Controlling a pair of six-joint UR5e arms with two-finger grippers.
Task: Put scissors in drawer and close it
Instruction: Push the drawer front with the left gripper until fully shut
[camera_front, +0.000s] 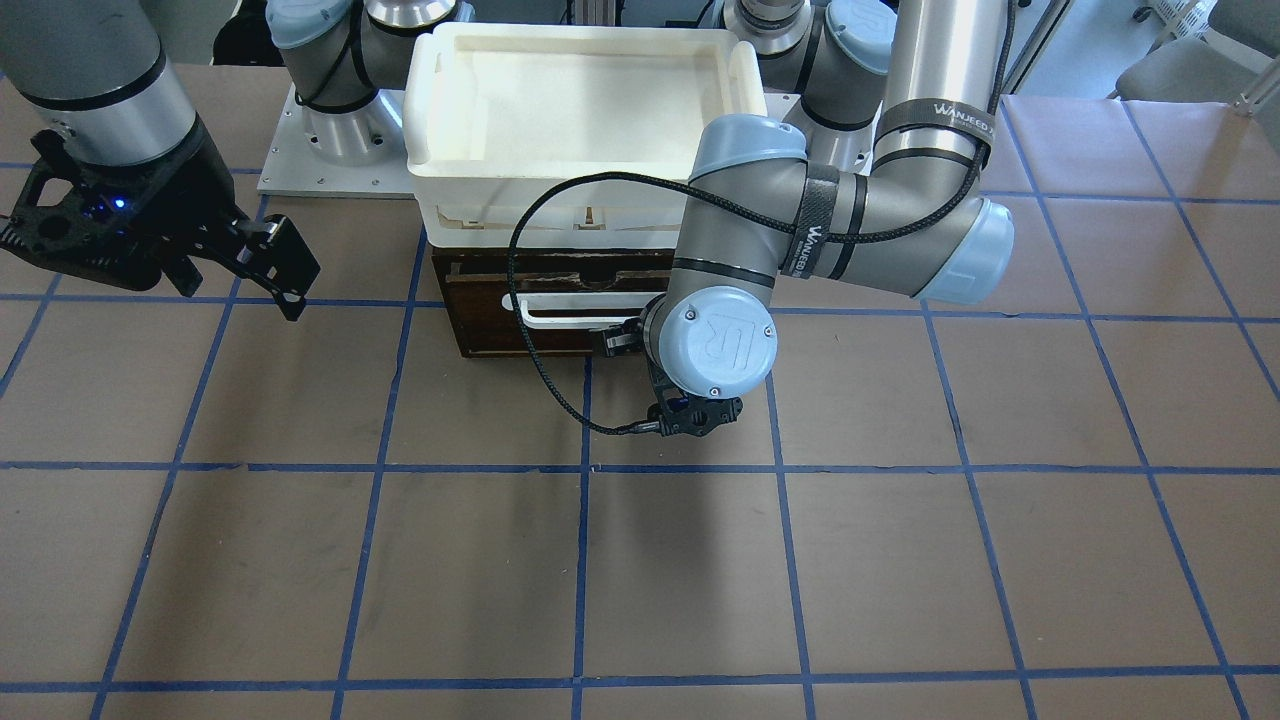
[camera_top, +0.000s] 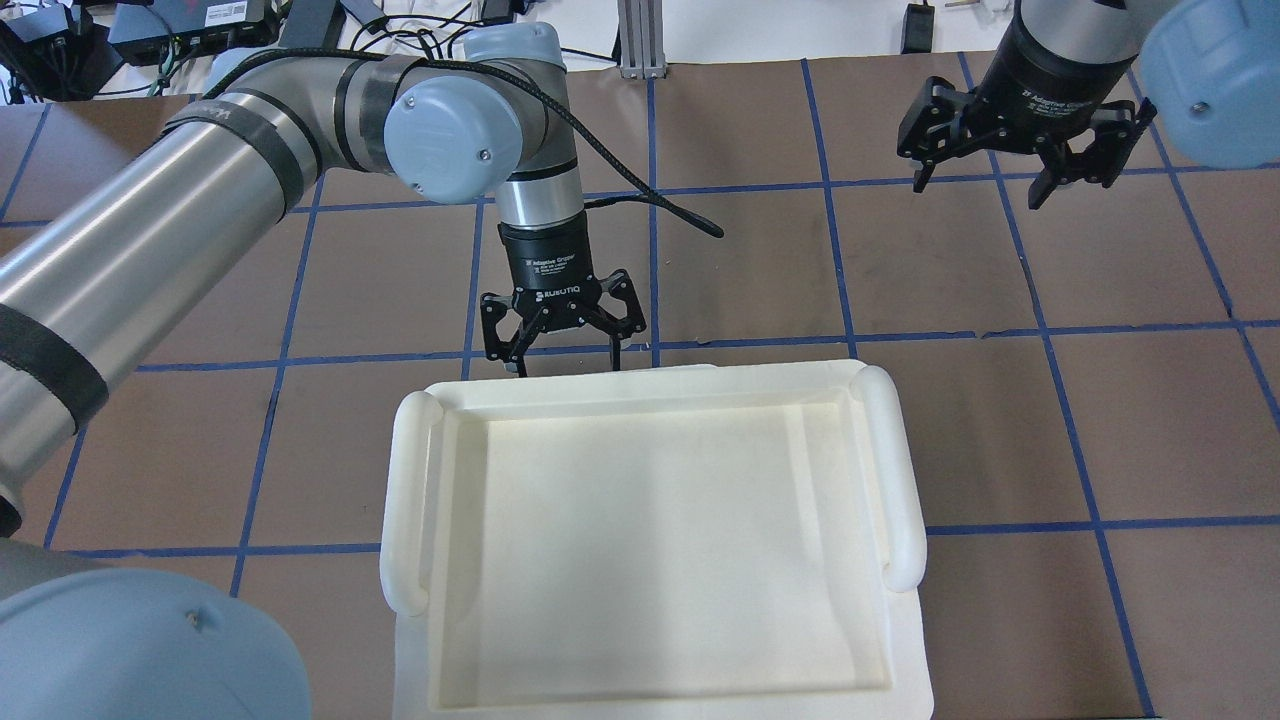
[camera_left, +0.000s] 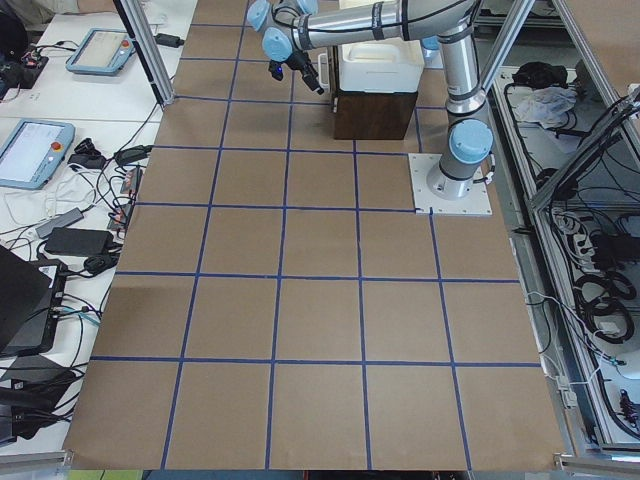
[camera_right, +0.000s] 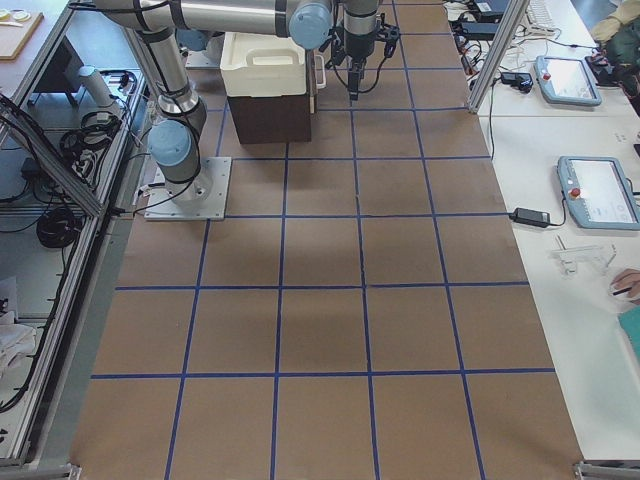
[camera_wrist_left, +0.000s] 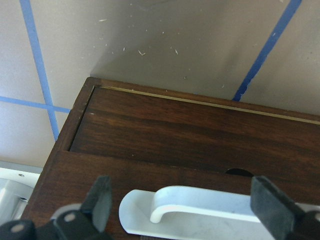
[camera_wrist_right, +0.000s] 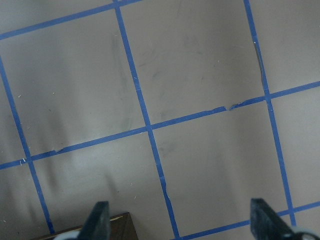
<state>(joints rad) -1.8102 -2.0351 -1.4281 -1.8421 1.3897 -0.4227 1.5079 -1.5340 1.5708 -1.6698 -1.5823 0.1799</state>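
Observation:
The dark brown drawer (camera_front: 500, 300) sits pushed in, its front flush with its wooden frame (camera_wrist_left: 190, 130). Its white bar handle (camera_front: 560, 310) faces the open table and also shows in the left wrist view (camera_wrist_left: 200, 205). My left gripper (camera_top: 565, 365) is open right in front of the drawer face, jaws wide apart across part of the handle (camera_wrist_left: 182, 200), holding nothing. My right gripper (camera_top: 980, 190) is open and empty, hovering over bare table off to the side (camera_front: 285, 275). The scissors are not in view.
A white plastic tray (camera_top: 650, 400) rests on top of the drawer cabinet. Both arm bases stand behind it (camera_front: 330, 130). The brown table with blue tape grid (camera_front: 640, 560) stretches in front of the drawer.

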